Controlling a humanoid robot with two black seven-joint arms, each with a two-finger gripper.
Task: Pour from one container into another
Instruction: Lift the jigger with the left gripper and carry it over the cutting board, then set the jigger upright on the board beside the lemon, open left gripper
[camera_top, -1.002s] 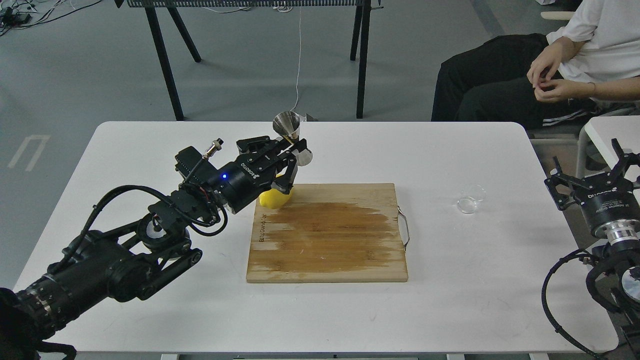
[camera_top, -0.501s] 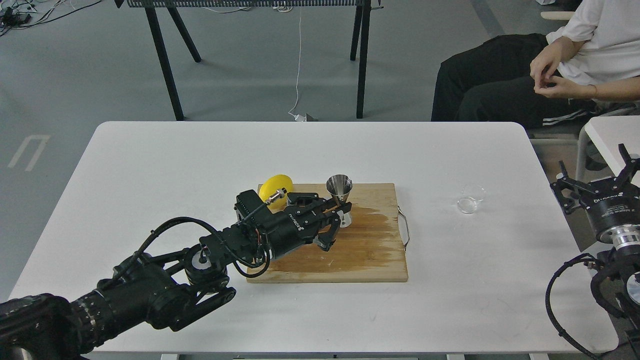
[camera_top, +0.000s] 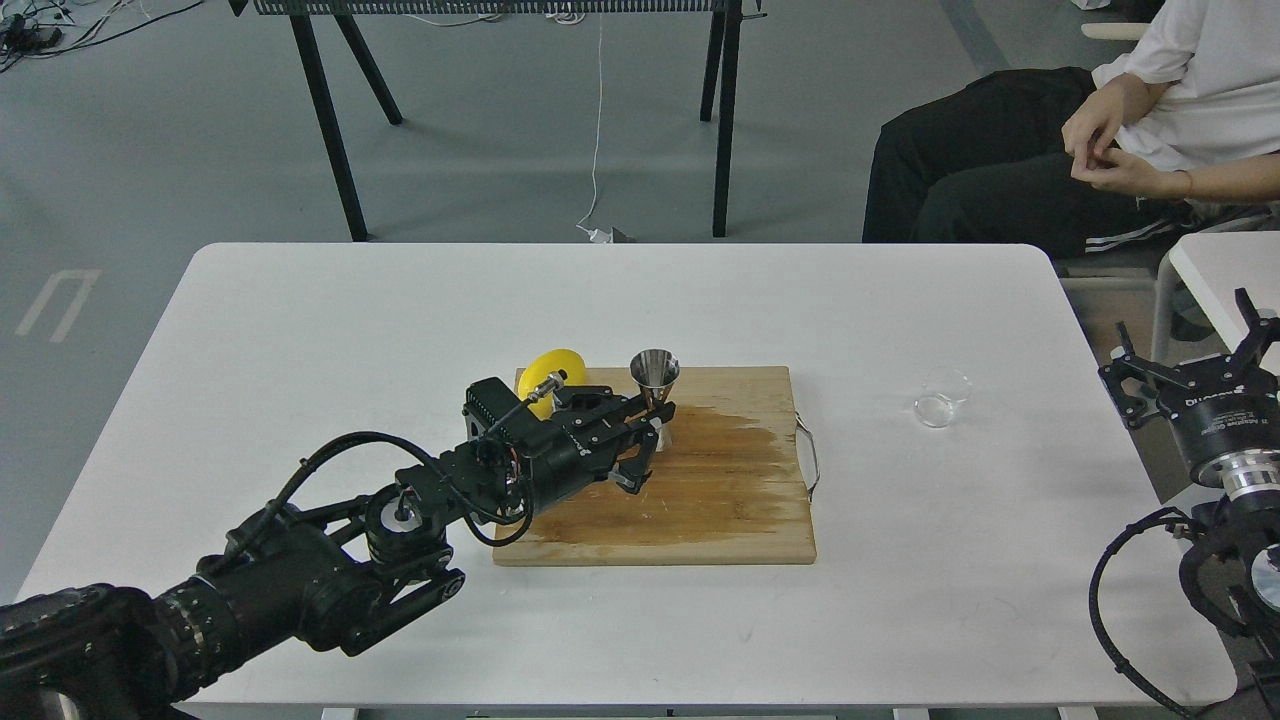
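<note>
The left gripper (camera_top: 655, 418) has brought the steel jigger (camera_top: 655, 382) down from high over the far side of the table (camera_top: 300, 320) to above the wooden cutting board (camera_top: 700, 500), and in the last half second shifted it a little to the left. The jigger is now held upright in the air above the board, just right of the yellow lemon (camera_top: 548, 368), with the fingers closed around its narrow waist. That looks like the receiving vessel being put in place, so the pouring itself has not begun.

The glass cup (camera_top: 942, 397) sits on the table to the right of the board, well apart from the jigger and untouched. The right gripper (camera_top: 1190, 360) hangs off the table's right edge with its fingers spread, holding nothing.

Counted: one jigger, one cup, one lemon, one board, two grippers.
</note>
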